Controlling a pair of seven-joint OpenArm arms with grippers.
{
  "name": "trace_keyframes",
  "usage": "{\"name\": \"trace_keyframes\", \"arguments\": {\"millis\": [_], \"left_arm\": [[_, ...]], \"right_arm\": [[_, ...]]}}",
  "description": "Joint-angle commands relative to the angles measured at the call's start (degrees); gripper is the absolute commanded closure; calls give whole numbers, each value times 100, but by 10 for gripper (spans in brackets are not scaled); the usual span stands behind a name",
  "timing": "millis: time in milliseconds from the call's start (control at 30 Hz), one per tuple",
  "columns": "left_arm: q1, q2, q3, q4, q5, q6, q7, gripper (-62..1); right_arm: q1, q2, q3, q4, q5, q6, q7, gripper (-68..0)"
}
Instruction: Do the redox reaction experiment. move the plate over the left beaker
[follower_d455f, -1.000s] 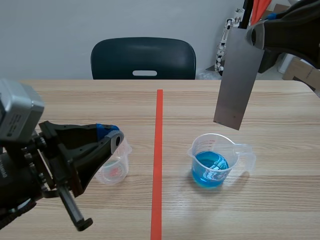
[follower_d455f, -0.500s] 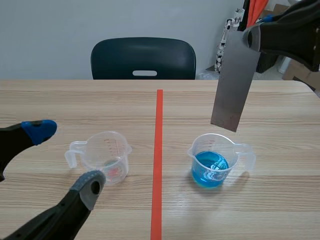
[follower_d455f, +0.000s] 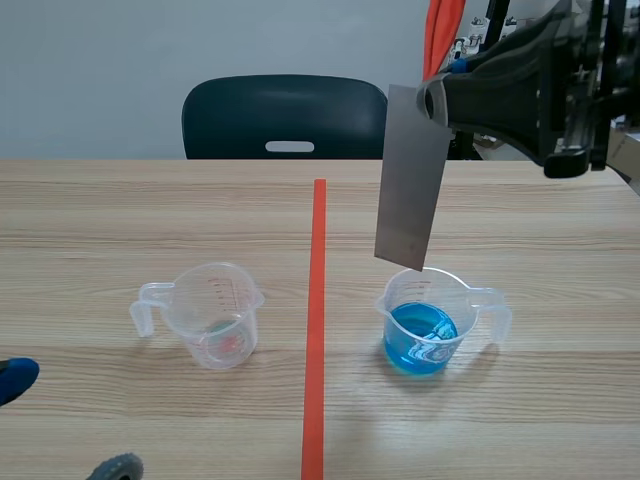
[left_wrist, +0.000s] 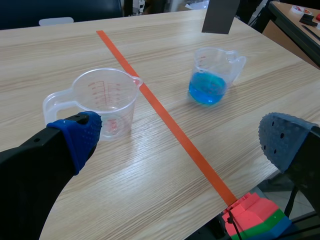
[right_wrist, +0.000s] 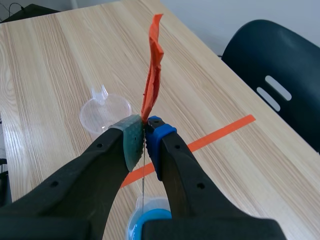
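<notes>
Left pincer (left_wrist: 182, 142): spread wide and holding nothing, low at the near left edge of the surface (follower_d455f: 120, 200). You can leave it there, since it is clear of the path.
Left beaker (follower_d455f: 215, 315): your target. It stands upright left of the tape line (follower_d455f: 315, 330), with its handle to the left and what looks like a faint reddish trace at the bottom. Its mouth is open and unobstructed.
Right beaker (follower_d455f: 430, 325): holds blue liquid, right of the line. The plate's lower edge hangs just above its far rim, so carry the plate leftward at this height or higher to avoid clipping the rim.
Plate (follower_d455f: 410, 175): a grey sheet hanging nearly upright in the air, right of the line and well apart from the left beaker. It may swing, so you should travel smoothly and stop with its lower edge centred over the left beaker's mouth.
Right pincer (right_wrist: 145, 137): pinching the plate at its top edge, pads pressed on the thin sheet. The hold is small, so don't jerk.
</notes>
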Motion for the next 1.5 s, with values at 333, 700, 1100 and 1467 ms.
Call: {"name": "trace_keyframes", "arguments": {"millis": [333, 700, 1100, 1467], "left_arm": [[293, 44, 142, -1539, 461, 1082, -2549, -623], [245, 44, 835, -2970, 1325, 2391, -4323, -623], [-507, 33, 1235, -4253, 970, 3348, -5309, -623], [-662, 28, 1235, -4594, 953, 3346, -5787, -623]], "right_arm": [[879, -713, -756, 98, -518, -420, -81, -6], [1410, -1611, -1829, -44, -1478, -901, -153, -6], [1899, -2682, -2546, -940, -2081, -962, -240, -6], [2035, -3462, -2809, -1657, -2664, -957, -192, -6]]}}
